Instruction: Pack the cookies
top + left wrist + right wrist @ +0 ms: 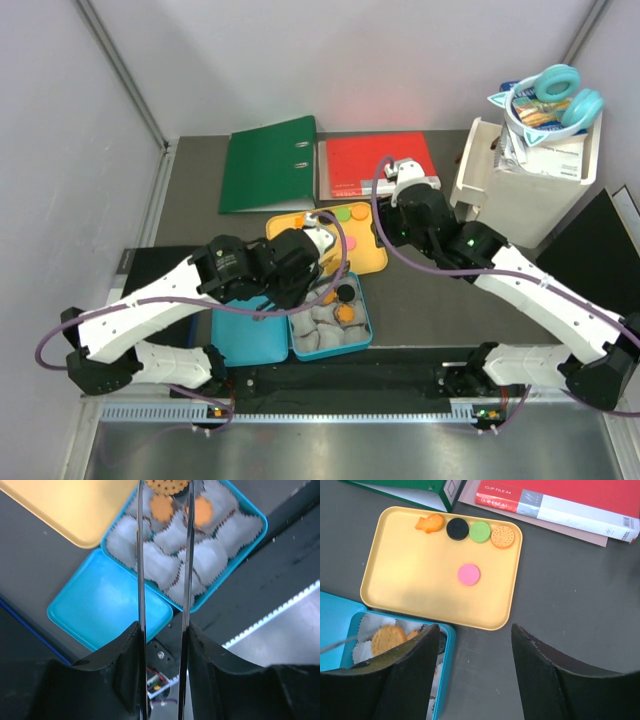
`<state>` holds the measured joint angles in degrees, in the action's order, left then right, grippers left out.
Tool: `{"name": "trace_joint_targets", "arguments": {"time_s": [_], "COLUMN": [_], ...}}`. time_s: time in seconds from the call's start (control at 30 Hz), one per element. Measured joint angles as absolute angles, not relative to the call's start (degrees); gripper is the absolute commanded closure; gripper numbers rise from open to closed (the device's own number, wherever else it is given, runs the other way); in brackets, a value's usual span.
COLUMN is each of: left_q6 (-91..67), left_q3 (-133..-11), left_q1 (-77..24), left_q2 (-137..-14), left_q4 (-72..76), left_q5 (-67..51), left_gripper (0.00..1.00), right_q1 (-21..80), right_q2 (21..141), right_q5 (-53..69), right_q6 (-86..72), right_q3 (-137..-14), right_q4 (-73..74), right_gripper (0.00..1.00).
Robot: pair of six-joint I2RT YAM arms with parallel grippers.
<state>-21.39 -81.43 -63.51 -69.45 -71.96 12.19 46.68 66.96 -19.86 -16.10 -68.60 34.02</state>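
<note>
The fingers (141, 580) of the left tool (165, 492) were thin polished metal; the orange cookie (167, 486) between them had a rough, dotted face. Crinkled paper cups (210, 562) sat in a smooth, lightly shiny teal box (259, 527), and the yellow tray (420, 595) looked smooth matt plastic.

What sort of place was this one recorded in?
Likely a robotics lab test cell, office-like: plain partition walls enclose the table, with a green binder, a red file and headphones atop a white bin.
</note>
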Motion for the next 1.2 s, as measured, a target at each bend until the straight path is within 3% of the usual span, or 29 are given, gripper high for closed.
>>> {"name": "trace_joint_targets", "arguments": {"time_s": [1.2], "left_q6": [-41.2], "left_q3": [-67.7], "left_q1": [-68.0], "left_q2": [-64.2], "left_q4": [-77.8], "left_q5": [11.9], "left_gripper": [0.74], "right_q1": [46.7], "right_q2": [68.2], "right_q5": [-19.3], "right_q6": [-16.1], "right_q3": [-68.7], "right_q4": [32.3], "right_gripper": [0.41]}}
